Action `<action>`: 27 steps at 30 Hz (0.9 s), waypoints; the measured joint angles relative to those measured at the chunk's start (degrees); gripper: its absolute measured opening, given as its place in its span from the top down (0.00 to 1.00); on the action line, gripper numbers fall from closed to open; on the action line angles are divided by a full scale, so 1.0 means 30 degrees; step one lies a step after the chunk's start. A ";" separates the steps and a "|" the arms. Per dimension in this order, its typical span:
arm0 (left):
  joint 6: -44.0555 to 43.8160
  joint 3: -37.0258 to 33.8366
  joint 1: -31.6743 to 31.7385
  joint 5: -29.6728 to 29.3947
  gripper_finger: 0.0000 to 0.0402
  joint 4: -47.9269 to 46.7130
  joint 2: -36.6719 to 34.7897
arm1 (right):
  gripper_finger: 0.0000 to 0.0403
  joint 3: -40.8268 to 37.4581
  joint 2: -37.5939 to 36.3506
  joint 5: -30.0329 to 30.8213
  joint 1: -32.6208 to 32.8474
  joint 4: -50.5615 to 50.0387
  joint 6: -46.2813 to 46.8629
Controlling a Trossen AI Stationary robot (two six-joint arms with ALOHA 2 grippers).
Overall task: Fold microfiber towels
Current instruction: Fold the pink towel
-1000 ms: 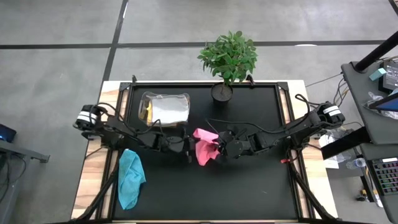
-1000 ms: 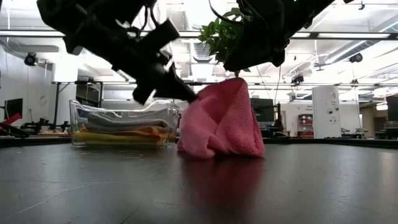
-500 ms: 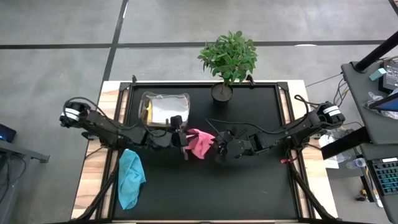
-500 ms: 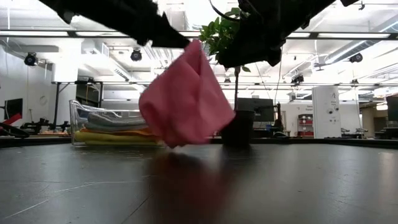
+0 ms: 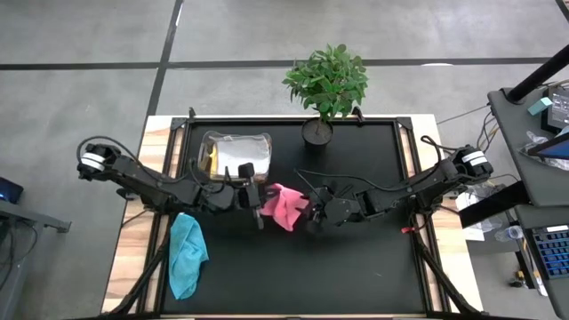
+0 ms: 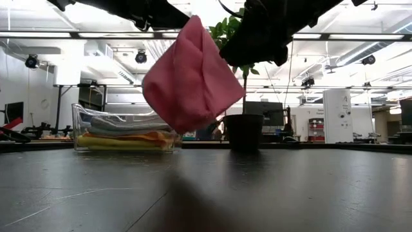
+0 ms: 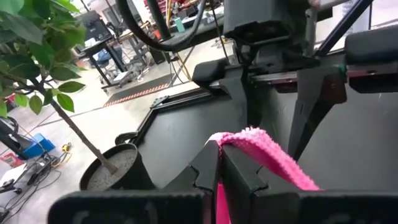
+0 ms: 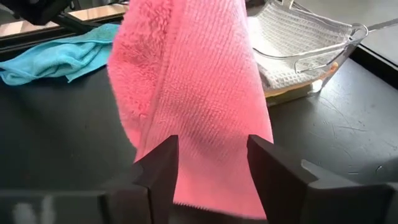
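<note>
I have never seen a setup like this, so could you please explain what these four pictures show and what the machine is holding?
It is a robot with two dark arms at a black table. One camera looks down from above, one sits at table height, and one rides on each wrist. The left gripper is shut on the pink towel, which hangs clear of the table. The right gripper is open right in front of it. A teal towel lies at the table's left edge, and a clear box of cloths and a potted plant stand at the back.

high: I look straight down on the table point(image 5: 356, 258) | low: level across it, roomward | wrists: close behind their fingers | shared: pink towel point(image 5: 286, 206) in all four
</note>
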 joint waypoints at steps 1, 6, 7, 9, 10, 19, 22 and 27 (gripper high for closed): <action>0.0000 -0.0009 -0.0033 0.0000 1.00 0.0023 0.0000 | 0.54 -0.0020 0.0000 0.0000 0.0007 0.0021 0.0000; 0.0008 -0.0084 -0.0048 0.0000 1.00 0.0030 0.0204 | 0.52 -0.0121 0.0000 -0.0003 -0.0096 0.0009 0.0000; 0.0007 -0.0071 -0.0047 -0.0005 1.00 0.0066 0.0238 | 0.52 -0.0138 0.0000 0.0000 -0.0102 0.0034 0.0000; 0.0007 -0.0069 -0.0076 0.0000 1.00 0.0036 0.0262 | 0.51 -0.0146 0.0000 0.0000 -0.0102 0.0024 0.0000; 0.0007 -0.0080 -0.0076 0.0000 1.00 0.0033 0.0270 | 0.51 -0.0154 0.0000 0.0000 -0.0102 0.0031 0.0000; 0.0007 -0.0091 -0.0083 0.0000 1.00 0.0043 0.0270 | 0.51 -0.0182 0.0000 0.0000 -0.0124 0.0058 -0.0003; 0.0007 -0.0098 -0.0083 0.0000 1.00 0.0040 0.0270 | 0.51 -0.0182 0.0000 -0.0007 -0.0124 0.0066 0.0000; 0.0007 -0.0098 -0.0083 0.0000 1.00 0.0044 0.0270 | 0.51 -0.0182 0.0000 -0.0001 -0.0124 0.0066 0.0000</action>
